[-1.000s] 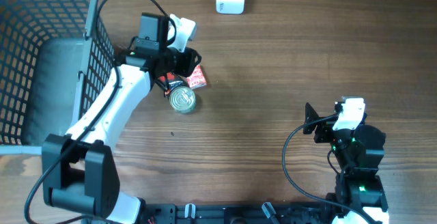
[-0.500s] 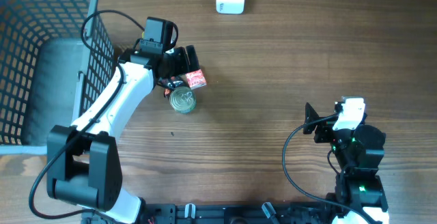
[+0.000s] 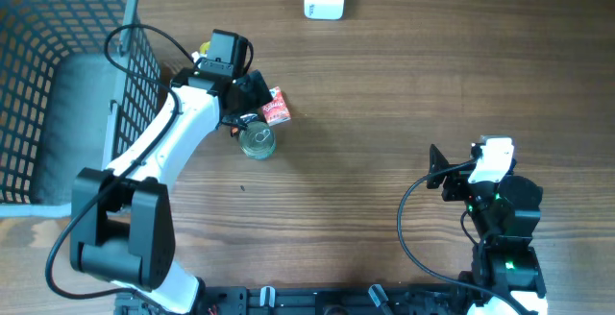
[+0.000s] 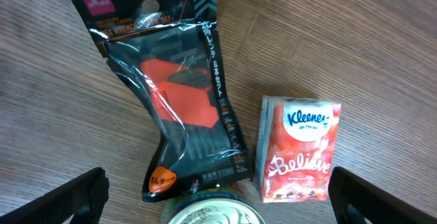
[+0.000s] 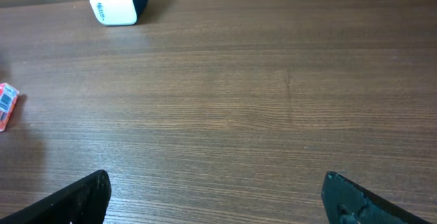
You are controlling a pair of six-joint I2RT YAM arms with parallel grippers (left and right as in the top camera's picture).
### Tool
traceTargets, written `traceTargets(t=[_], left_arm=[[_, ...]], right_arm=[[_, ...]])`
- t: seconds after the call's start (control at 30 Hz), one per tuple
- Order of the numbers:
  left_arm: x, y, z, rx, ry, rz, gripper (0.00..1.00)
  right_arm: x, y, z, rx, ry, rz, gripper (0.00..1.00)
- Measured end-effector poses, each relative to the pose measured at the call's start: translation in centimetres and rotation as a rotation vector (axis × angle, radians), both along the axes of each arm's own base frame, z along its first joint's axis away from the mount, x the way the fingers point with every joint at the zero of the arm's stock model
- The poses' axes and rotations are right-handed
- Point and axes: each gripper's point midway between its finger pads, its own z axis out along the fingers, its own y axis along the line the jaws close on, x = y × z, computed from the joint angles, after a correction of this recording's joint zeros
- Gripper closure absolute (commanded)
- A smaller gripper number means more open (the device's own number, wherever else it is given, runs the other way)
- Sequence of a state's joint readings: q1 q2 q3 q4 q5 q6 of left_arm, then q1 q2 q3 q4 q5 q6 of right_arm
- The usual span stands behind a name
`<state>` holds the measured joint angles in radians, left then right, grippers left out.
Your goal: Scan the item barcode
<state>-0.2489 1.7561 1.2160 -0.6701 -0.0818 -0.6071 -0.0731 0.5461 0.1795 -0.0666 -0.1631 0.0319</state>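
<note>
Opened since a second ago, the left fingers (image 3: 258, 88) stand apart overhead above the black packet (image 3: 243, 119) on the tabletop (image 3: 404, 94); left wrist: packet flat, touching the can (image 4: 215, 214), tissue pack (image 4: 298, 150) beside; right wrist: right fingers (image 5: 68, 200) apart, scanner (image 5: 117, 0) distant.

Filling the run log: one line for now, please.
left gripper open above black packet | tissue pack beside | right gripper open, apart

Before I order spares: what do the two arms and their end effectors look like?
Left arm: white tubular links, black joints, looping black cable. Right arm: black body, white cap, black cable. Left end effector and right end effector: flat black fingers.
</note>
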Motion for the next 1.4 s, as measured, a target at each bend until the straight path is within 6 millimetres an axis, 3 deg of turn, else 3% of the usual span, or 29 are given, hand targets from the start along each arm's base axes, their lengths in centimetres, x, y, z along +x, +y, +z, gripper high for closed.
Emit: traceTargets(t=[0.53, 0.83, 1.17, 1.3, 1.33, 1.4], left_arm=[[-0.2, 1.4, -0.3, 0.060, 0.006, 0.070, 0.00], [-0.4, 1.4, -4.5, 0.057, 0.093, 0.148, 0.00], [1.0, 1.1, -4.9, 0.030, 0.045, 0.178, 0.00], [0.9, 1.1, -6.4, 0.033, 0.071, 0.198, 0.00], [0.8, 1.2, -6.7, 0.044, 0.077, 0.201, 0.01], [0.9, 1.2, -6.6, 0.044, 0.074, 0.203, 0.18]], right_arm=[[0.0, 0.0, 0.0, 0.000, 0.000, 0.000, 0.00], [0.0, 0.0, 0.0, 0.000, 0.000, 0.000, 0.00], [0.0, 0.0, 0.0, 0.000, 0.000, 0.000, 0.00], [0.0, 0.0, 0.0, 0.000, 0.000, 0.000, 0.00], [0.0, 0.0, 0.0, 0.000, 0.000, 0.000, 0.00], [0.0, 0.0, 0.0, 0.000, 0.000, 0.000, 0.00]])
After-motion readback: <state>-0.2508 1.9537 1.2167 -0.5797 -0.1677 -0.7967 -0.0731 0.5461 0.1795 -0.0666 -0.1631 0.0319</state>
